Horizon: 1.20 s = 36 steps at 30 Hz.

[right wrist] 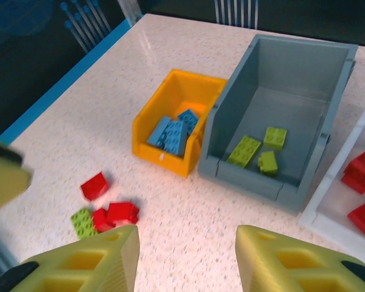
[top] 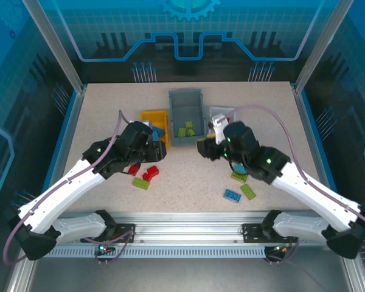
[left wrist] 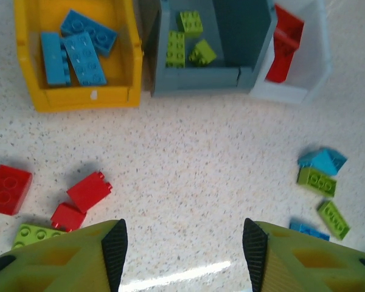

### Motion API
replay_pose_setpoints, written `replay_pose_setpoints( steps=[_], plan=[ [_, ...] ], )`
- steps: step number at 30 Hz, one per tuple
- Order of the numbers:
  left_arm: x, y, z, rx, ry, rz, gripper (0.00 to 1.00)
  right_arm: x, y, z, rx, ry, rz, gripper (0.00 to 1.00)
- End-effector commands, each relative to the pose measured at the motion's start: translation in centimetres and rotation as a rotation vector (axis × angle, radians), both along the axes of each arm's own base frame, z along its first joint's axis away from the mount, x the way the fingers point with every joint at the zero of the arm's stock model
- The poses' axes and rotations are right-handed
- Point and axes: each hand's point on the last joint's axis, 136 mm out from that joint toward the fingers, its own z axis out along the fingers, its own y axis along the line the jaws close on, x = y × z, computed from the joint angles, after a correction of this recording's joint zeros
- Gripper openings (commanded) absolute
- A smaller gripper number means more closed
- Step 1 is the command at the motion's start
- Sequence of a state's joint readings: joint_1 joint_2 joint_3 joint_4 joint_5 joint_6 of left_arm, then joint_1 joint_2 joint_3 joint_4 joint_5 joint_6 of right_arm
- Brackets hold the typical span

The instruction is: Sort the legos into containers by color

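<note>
While left end effector (left wrist: 184, 250) and right end effector (right wrist: 187, 252) gape empty, studded plastic bricks (left wrist: 9, 190) lie loose.

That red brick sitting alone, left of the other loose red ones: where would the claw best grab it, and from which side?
Probably from straight above, pinching the lone red brick across two opposite flat side walls. It lies studs up and stands apart from the neighbouring red bricks, so there is room on both sides. The open left gripper looks nearest.

top: high above near edge, facing down | wrists: low, close, facing forward-down | all share grey bin (top: 185, 112)
</note>
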<state>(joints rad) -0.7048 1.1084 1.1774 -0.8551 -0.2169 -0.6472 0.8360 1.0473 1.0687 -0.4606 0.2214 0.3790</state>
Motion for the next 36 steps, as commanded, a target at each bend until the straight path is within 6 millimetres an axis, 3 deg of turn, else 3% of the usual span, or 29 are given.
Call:
replay_pose_setpoints(
  steps=[1,4,7,10,14,19,22,26,36],
  plan=[
    [-1.3,-2.5,-2.5,-0.026,0.084,-0.138,0.56,-1.7,-2.9,-1.4,-0.013,0.011,-0.107,0.46],
    [-1.9,-7.0,-4.6,-0.124,0.143,-0.168,0.56,-3.8,-5.7,-3.3,-0.031,0.054,-0.18,0.47],
    [-2.6,-11.9,-7.1,-0.218,0.238,-0.137,0.57,-4.9,-8.5,-3.2,-0.041,0.055,-0.242,0.48],
    [-3.1,-15.9,-10.0,-0.272,0.369,-0.011,0.58,-5.3,-10.3,-2.0,-0.051,0.027,-0.279,0.49],
    [-4.3,-21.4,-13.3,-0.326,0.539,0.105,0.62,-5.3,-11.2,0.1,-0.059,-0.024,-0.291,0.5],
    [-6.0,-26.1,-16.4,-0.42,0.789,0.289,0.65,-5.2,-12.0,2.5,-0.057,-0.081,-0.303,0.51],
    [-6.2,-27.0,-17.1,-0.437,0.832,0.416,0.66,-5.3,-12.6,3.5,-0.052,-0.101,-0.316,0.51],
    [-7.0,-26.5,-18.1,-0.359,0.917,0.584,0.69,-5.6,-13.3,4.0,-0.039,-0.107,-0.33,0.51],
    [-7.6,-29.1,-19.9,-0.387,1.017,0.677,0.72,-5.7,-13.5,3.5,-0.039,-0.096,-0.339,0.51]
  ],
)
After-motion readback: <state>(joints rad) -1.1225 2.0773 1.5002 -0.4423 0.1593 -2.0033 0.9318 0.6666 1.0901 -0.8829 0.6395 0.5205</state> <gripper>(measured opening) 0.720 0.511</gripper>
